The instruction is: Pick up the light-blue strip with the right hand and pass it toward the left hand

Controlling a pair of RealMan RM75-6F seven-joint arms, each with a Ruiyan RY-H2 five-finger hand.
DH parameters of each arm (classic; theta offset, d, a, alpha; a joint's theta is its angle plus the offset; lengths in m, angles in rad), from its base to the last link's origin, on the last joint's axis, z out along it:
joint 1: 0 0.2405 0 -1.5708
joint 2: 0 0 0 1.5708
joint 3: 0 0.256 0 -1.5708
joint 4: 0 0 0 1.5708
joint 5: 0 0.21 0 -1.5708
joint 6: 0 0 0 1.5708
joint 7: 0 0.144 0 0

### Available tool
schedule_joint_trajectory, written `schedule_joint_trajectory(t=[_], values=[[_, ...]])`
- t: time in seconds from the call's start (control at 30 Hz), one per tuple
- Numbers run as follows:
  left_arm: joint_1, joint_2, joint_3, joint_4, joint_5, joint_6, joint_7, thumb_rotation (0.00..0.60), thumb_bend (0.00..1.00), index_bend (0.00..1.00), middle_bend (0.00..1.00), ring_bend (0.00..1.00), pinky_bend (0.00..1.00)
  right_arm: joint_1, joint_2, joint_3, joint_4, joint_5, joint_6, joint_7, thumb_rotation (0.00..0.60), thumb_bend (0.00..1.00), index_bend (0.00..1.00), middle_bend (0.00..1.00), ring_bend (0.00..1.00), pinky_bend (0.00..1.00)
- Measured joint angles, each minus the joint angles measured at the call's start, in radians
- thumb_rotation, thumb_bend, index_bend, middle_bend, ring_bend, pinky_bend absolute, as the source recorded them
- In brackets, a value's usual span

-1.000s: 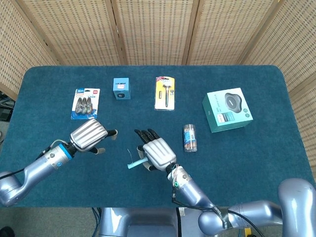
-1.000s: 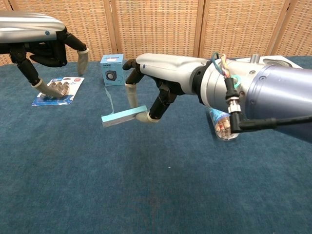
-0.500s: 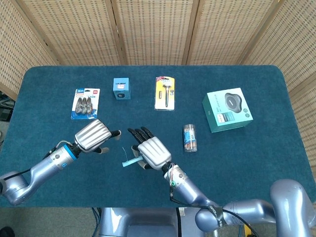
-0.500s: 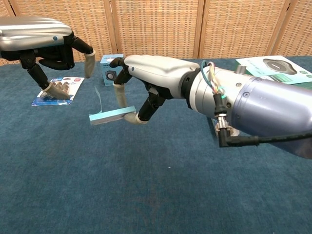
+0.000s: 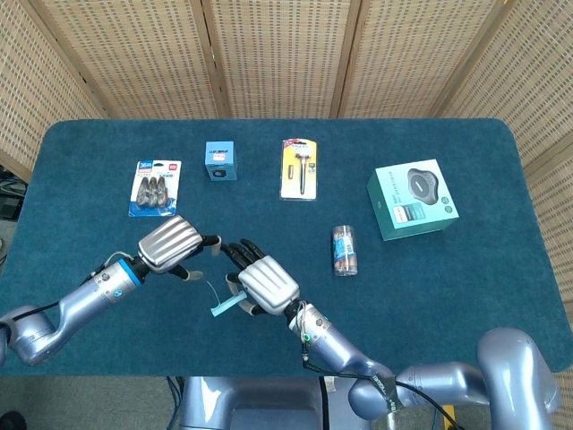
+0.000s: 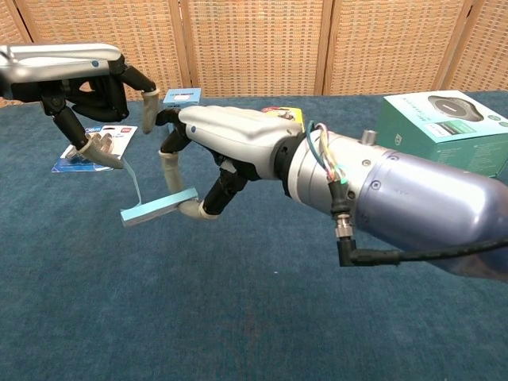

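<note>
light-blue strip (image 6: 158, 206) – long axis toward left hand (image 6: 94, 85)

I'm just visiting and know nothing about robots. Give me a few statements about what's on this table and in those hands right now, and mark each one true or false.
1. The right hand holds the light-blue strip above the cloth. True.
2. The left hand already grips the strip. False: its fingers are apart and hold nothing, and the strip sits only in the right hand.
3. The teal box lies toward the table's right side. True.
4. The small clear tube is standing upright. False: it lies on its side.
5. The small blue box is in the left hand. False: it sits on the table.
</note>
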Motion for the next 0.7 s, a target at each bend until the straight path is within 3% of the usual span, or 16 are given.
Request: schedule_joint_trajectory(t=[0.2,0.7], values=[[-0.022,0.012,0.035,0.003,0.018,-0.008,-0.077,0.600,0.13,0.47,0.98,0.97,1.00,0.004,-0.023,0.006,0.039,-0.008,-0.003,-0.007,0.600,0.52,0.63,0.00,0.00,0.00],[-0.052,0.006,0.061,0.007,0.017,-0.019,-0.164,0.600,0.18,0.47,0.98,0.97,1.00,-0.004,-0.030,0.008,0.058,-0.044,-0.003,-0.004,0.600,0.52,0.63,0.00,0.00,0.00]])
